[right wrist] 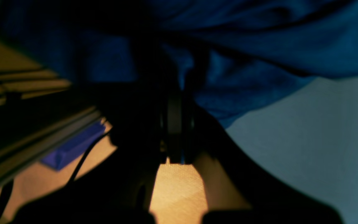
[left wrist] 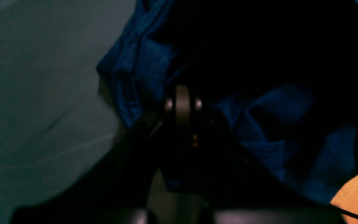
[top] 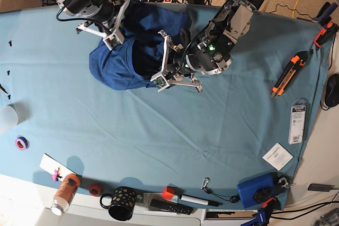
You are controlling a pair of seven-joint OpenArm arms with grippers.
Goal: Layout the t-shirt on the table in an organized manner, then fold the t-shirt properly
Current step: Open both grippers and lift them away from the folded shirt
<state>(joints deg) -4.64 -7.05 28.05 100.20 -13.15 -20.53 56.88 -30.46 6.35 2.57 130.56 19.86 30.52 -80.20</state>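
The dark navy t-shirt (top: 114, 67) lies bunched in a heap at the back middle of the teal-covered table (top: 159, 141). My left gripper (top: 167, 63) reaches in from the right and is shut on the heap's right edge. In the left wrist view its jaws (left wrist: 182, 101) stand closed with folds of the t-shirt (left wrist: 141, 62) around them, over the table (left wrist: 42, 93). My right gripper (top: 121, 22) comes in from the back left. In the right wrist view it (right wrist: 177, 105) is shut on the t-shirt (right wrist: 259, 46), which drapes from its tips above the table (right wrist: 306, 130).
An orange utility knife (top: 286, 74), a packaged tool (top: 297, 124) and a white card (top: 277, 156) lie at the right. Along the front edge stand a blue box (top: 257, 190), a marker (top: 185, 198), a dotted mug (top: 121, 203) and a bottle (top: 64, 191). A purple tape roll (top: 21, 143) lies at the left.
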